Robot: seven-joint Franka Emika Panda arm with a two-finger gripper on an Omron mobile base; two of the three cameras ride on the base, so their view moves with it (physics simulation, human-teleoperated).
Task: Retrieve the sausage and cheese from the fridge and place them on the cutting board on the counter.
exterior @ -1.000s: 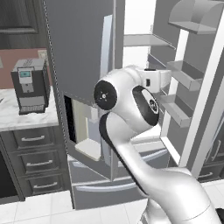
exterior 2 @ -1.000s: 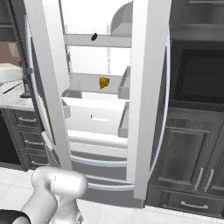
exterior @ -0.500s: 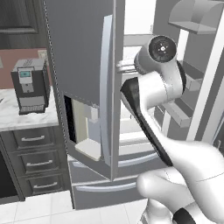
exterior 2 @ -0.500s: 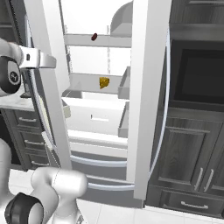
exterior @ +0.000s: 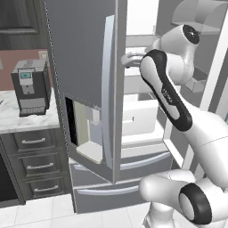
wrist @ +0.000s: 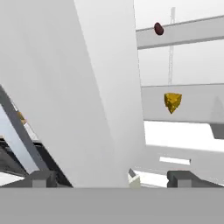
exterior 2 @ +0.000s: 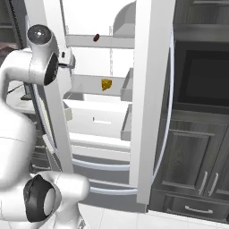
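The fridge [exterior 2: 150, 89] stands with both doors open. On its upper white shelf lies the sausage [exterior 2: 96, 37], a small dark reddish link that the hand view shows as sausage [wrist: 159, 29]. One shelf lower sits the cheese [exterior 2: 106, 84], a yellow wedge, in the hand view cheese [wrist: 172, 102]. My gripper [wrist: 113, 179] is open, its fingertips [wrist: 41, 177] far apart with nothing held. It hovers left of and short of both foods, close to the left door's inner edge [wrist: 87, 87]. The cutting board is out of view.
The open left door [exterior: 80, 67] with its dispenser panel stands close beside my arm. A coffee machine [exterior: 30, 87] sits on the marble counter [exterior: 26, 122] left of the fridge. Dark cabinets and a wall oven [exterior 2: 201, 80] stand to the right, past the open right door.
The arm has swung right and up from in front of the left door, bringing the hand to the fridge opening at upper-shelf height. Sausage and cheese have not moved.
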